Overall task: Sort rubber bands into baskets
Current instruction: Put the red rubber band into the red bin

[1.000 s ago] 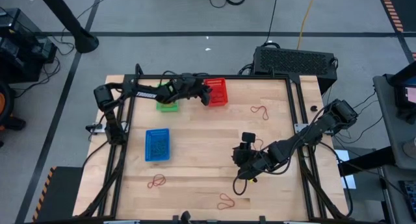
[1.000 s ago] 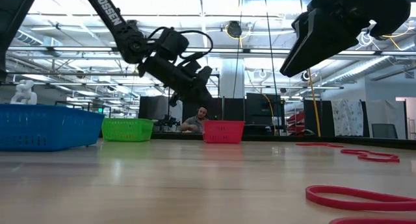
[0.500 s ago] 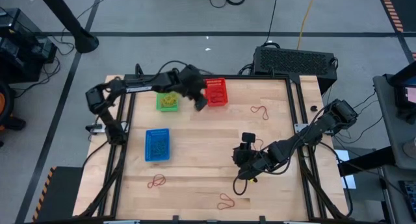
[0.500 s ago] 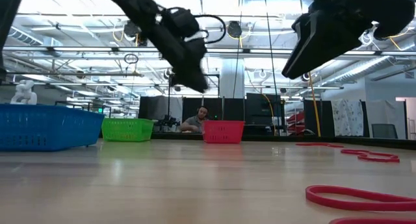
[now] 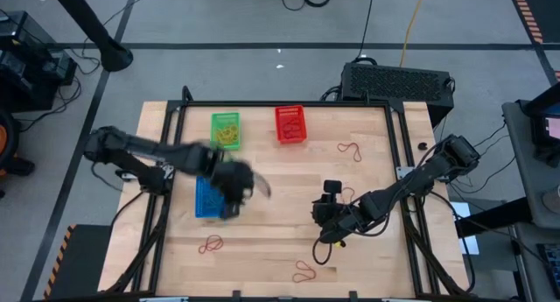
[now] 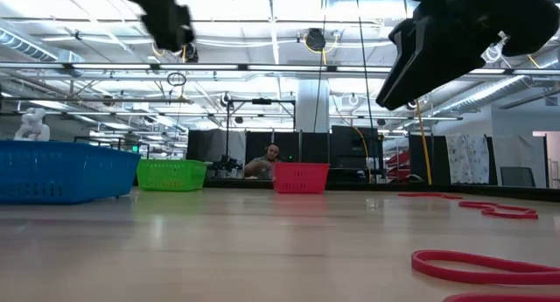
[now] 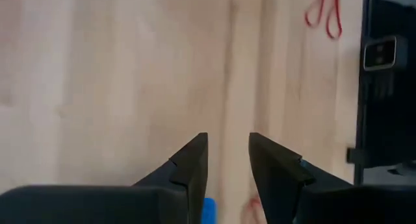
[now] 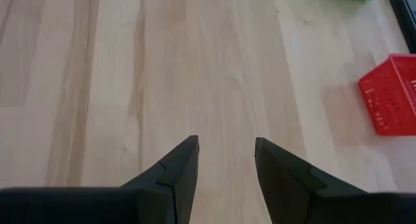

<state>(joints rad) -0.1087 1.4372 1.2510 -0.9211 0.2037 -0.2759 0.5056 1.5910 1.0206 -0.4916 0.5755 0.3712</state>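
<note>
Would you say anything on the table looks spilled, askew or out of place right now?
Nothing stands out. The green basket, red basket and blue basket sit upright, and the loose rubber bands simply await sorting.

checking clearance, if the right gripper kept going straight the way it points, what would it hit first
Probably just bare table. The right gripper is open and empty, with only wood ahead of its fingers. The red basket sits off to one side of that line, though depth is hard to judge.
</note>
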